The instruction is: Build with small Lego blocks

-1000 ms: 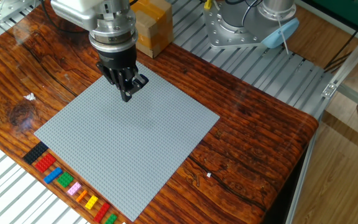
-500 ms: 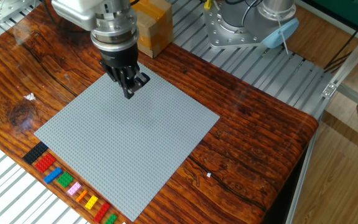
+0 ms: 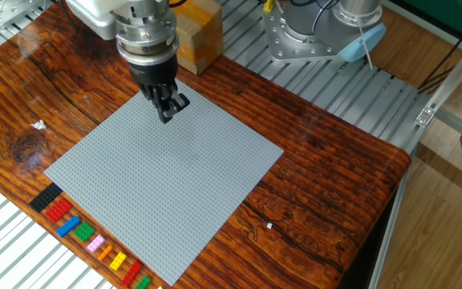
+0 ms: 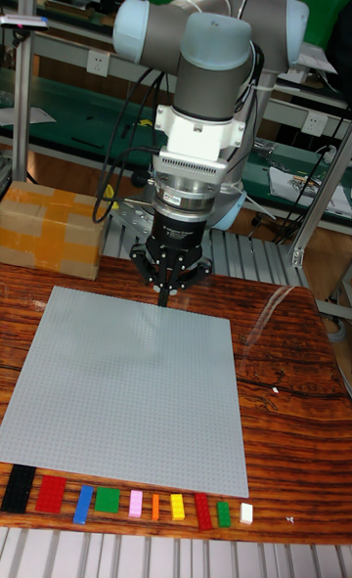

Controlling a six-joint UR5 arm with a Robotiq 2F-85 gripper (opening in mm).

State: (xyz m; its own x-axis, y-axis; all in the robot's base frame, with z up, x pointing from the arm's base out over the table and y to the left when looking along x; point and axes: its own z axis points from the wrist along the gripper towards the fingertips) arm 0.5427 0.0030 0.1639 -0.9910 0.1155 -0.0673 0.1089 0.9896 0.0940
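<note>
Ten small Lego blocks in mixed-colour row along table edge; fingers closed, empty.

The small Lego blocks lie flat in a single row on the wooden table, studs up, just off the near edge of the grey baseplate — none of them on it. In the tall fixed view the row runs left to right: black, red, blue, green, pink, orange, yellow, another red, a small green and a white one. They sit side by side with gaps between — each with its long side pointing towards the plate.
</note>
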